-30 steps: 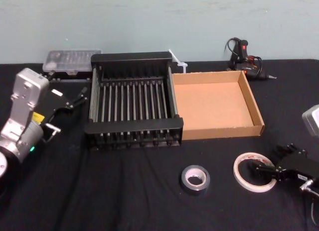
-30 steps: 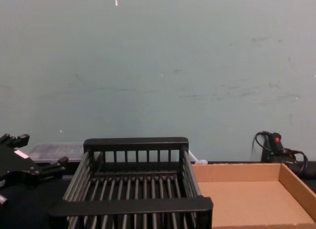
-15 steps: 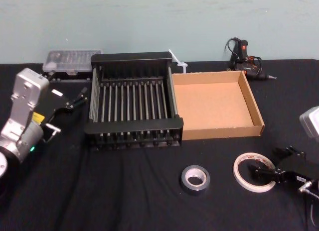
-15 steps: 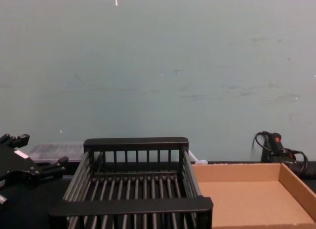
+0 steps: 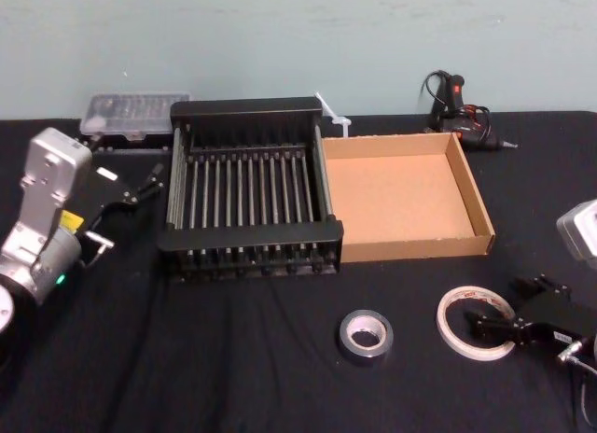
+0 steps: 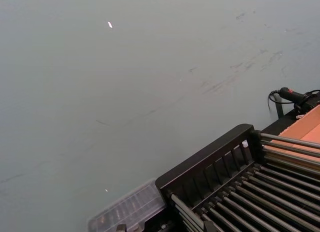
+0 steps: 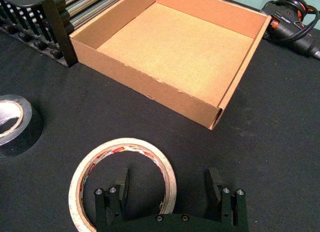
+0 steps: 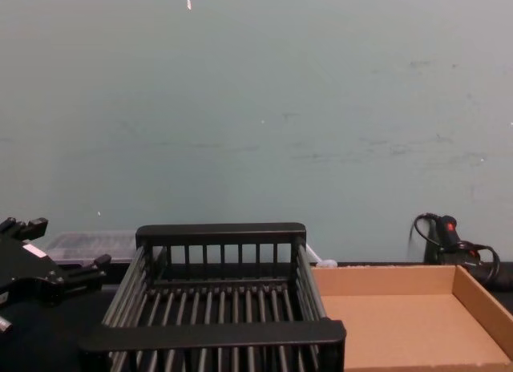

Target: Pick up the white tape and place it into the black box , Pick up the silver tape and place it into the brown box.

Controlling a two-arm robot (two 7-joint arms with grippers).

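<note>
Matt cardboard brown box [image 5: 396, 195], glossy silver tape [image 5: 366, 355], matt black cloth [image 5: 233, 358]

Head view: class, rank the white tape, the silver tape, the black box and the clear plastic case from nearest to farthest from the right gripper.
1. white tape, at the right gripper, near right.
2. silver tape, near centre.
3. black box, left of centre.
4. clear plastic case, far back left.

A pale blue-green painted wall [image 8: 256, 107], evenly lit and marked with faint scuffs and scratches, rises directly behind a table draped in matte black cloth [image 5: 233, 377], slightly wrinkled.
</note>
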